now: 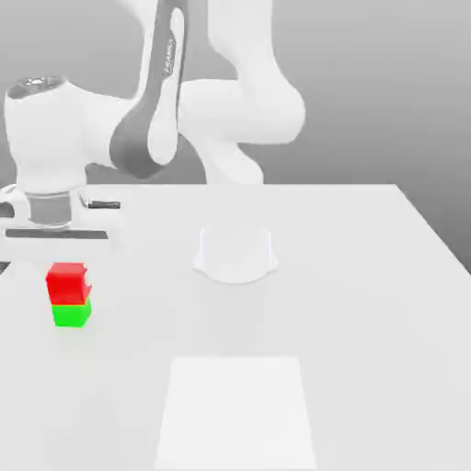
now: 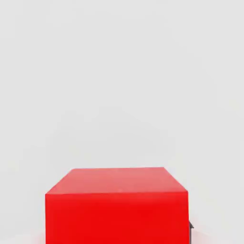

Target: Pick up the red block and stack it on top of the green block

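Fingers (image 2: 191,231): pressed in on the red block; in the hand view a dark sliver of one shows at the block's side edge, and the block sits right up close to the camera.
Red block (image 1: 68,282): directly above the green block, its underside meeting the green top in the exterior view, set slightly toward the exterior view's left of it.
Green block (image 1: 72,314): on the table, under the red one, with only its front face and a strip of its right side showing.
Relation that matters: the red block lies straight below the hand (image 1: 41,210) and straight above the green block, so the coming move is a vertical one, in my judgement a release and a lift away. Whether the red block's weight already rests on the green one I cannot tell.
Long axis: none; both are cubes of about the same size.
Risk: the slight sideways offset could leave the red block overhanging.
Table (image 1: 368,304): white; a paler square patch (image 1: 237,414) lies well apart from the green block, toward the exterior view's right.
Count: one red block, one green block, one arm.
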`<move>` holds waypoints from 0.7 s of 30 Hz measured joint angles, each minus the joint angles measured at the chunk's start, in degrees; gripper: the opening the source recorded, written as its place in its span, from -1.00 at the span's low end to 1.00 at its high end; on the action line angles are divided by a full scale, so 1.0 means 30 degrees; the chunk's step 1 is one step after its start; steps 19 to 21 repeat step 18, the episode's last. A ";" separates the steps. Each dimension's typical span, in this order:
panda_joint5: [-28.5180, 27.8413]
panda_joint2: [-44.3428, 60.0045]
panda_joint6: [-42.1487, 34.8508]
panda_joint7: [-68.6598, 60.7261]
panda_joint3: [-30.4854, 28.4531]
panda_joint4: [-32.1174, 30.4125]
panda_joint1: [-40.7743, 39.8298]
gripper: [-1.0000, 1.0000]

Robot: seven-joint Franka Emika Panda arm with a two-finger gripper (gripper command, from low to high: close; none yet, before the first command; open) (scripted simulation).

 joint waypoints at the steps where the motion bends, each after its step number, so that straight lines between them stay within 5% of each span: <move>1: -0.0240 -0.0295 -0.0020 0.0376 -0.0385 -0.0275 -0.0748 -1.00; 9: 0.1749 0.1530 0.2069 -0.0679 -0.1598 -0.0551 -0.0661 -1.00; 15: 0.6392 0.4418 0.4527 -0.3917 -0.1208 -0.0572 0.0242 -1.00; 16: 0.7356 0.4892 0.4895 -0.4591 -0.0771 -0.0571 0.0003 1.00; 21: 0.7356 0.4892 0.4895 -0.4591 -0.0771 -0.0571 0.0003 1.00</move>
